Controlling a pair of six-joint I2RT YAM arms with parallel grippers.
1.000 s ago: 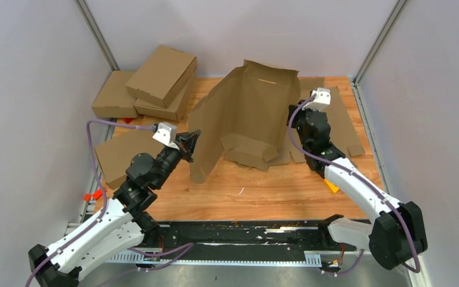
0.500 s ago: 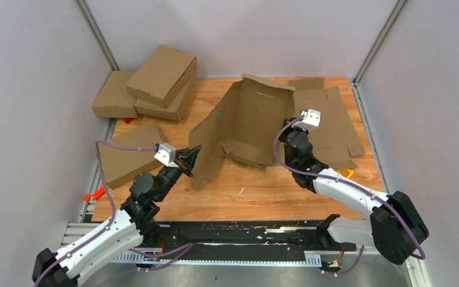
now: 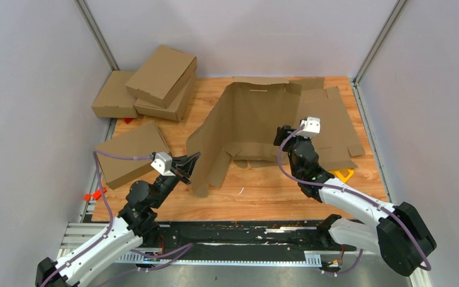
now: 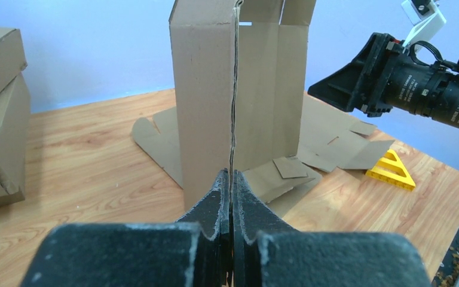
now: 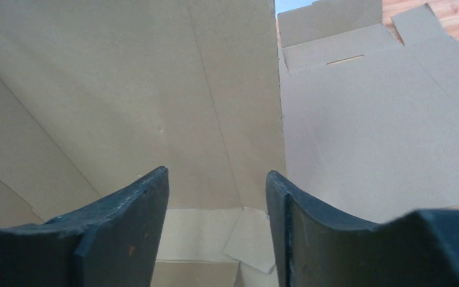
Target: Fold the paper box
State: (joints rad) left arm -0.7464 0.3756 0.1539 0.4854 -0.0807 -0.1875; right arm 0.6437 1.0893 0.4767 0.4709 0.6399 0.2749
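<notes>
The paper box (image 3: pixel 248 119) is a brown die-cut cardboard sheet, half raised at mid-table, with its back panel leaning away and small flaps on the wood. My left gripper (image 3: pixel 195 160) is shut on the edge of its left side panel. In the left wrist view that panel's edge (image 4: pixel 234 107) rises straight up from between the closed jaws of the left gripper (image 4: pixel 231 176). My right gripper (image 3: pixel 281 136) stands open just right of the raised panel. Its fingers (image 5: pixel 143 209) are wide apart with nothing between them, and the box's inner face (image 5: pixel 155 89) lies ahead.
A second flat cardboard blank (image 3: pixel 331 122) lies at the right, under the right arm. Folded brown boxes (image 3: pixel 161 75) are stacked at the back left, and another box (image 3: pixel 131 152) sits beside the left arm. A yellow triangle (image 3: pixel 342 174) lies near the right forearm.
The right gripper has opened and let go of the box's right side, then drawn nearer and lower. The left arm pulled back with its panel. The box's top edge sank away.
</notes>
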